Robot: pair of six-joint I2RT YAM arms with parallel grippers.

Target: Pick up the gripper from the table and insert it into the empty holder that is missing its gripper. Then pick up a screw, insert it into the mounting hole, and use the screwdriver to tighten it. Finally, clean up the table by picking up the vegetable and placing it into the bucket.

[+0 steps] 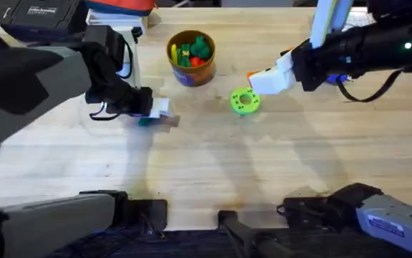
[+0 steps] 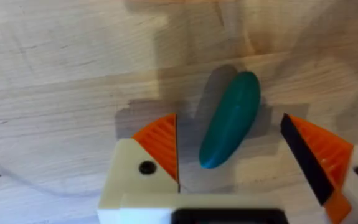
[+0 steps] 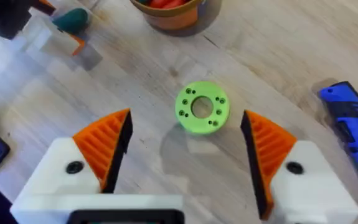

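Now the left claw (image 2: pixel 231 162) hangs low over the worktop (image 1: pixel 213 165) with its orange pads spread wide, and the vegetable (image 2: pixel 230 119), a smooth dark-green pod, lies flat on the wood between them, touching neither. Seen from overhead, that claw sits well to the left of the bucket (image 1: pixel 190 59) and nearer the arm bases, with the vegetable (image 1: pixel 148 120) showing as a sliver of green under the white fingers.

The step in hand looks like the clean-up grasp. The pod lies slanted across the gap, so the pads would best close across its narrow width near its middle; a pinch toward either rounded end could squirt it out sideways. Dropping a little lower first, so the ribbed faces meet its fattest part, should give a surer hold.

The bucket already carries several bright toy pieces, so the pod should be released from above the rim, not pushed in.

Right of the bucket, the right claw (image 3: pixel 185 146) is also spread open and holds nothing, poised above the flat green disc (image 3: pixel 202 107). The screwdriver (image 3: pixel 352 124) lies beyond that disc, away from the bucket. The straight path from vegetable to bucket looks free of both.
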